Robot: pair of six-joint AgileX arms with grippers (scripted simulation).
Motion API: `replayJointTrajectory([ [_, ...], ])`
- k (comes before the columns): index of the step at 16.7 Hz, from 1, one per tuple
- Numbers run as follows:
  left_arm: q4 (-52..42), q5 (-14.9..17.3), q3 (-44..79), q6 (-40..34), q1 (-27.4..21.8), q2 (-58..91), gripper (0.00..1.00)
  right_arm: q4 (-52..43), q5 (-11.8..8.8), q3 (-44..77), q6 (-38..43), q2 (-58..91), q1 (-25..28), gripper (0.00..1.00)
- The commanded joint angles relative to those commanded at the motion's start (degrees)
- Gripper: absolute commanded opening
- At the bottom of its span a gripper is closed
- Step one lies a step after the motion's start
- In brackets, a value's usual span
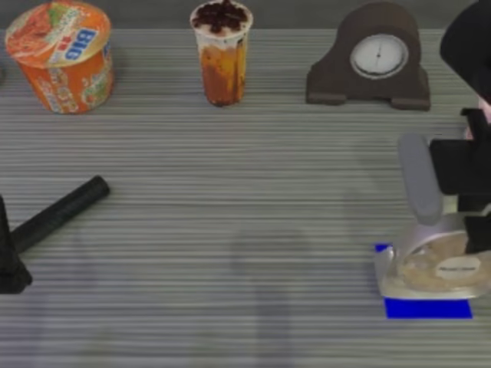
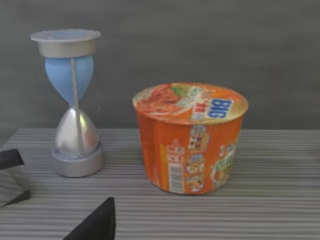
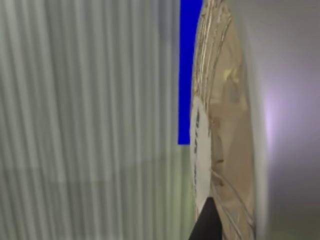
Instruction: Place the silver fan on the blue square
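At right of the worktop: fan, grille to the front, upright over the blue square — blue showing along its near edge. Right hand just above the fan; whether it grips, cannot tell. Far edge: noodle cup, drink cup, clock. Left hand parked at left — fingers apart; its wrist view adds an hourglass.

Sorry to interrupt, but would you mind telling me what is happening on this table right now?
The right arm is at the table's right edge with the silver fan, which sits over the blue square, hiding most of it. Its pincer is hidden at the edge of the top view, so I cannot tell whether it grips the fan. The left arm is parked at the left. A clock and two cups stand at the back.
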Motion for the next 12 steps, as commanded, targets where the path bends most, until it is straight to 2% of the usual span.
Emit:
replayJointTrajectory([
  [3, 0.00, 0.00, 0.00, 0.00, 0.00, 0.00, 1.00, 3.84, 0.03, -3.50, -0.36, 0.49, 0.02, 0.00],
  [7, 0.00, 0.00, 0.00, 0.00, 0.00, 0.00, 1.00, 4.13, 0.03, -3.79, -0.39, 0.53, 0.02, 0.00],
  [12, 0.00, 0.00, 0.00, 0.00, 0.00, 0.00, 1.00, 4.13, 0.03, -3.79, -0.39, 0.53, 0.02, 0.38],
])
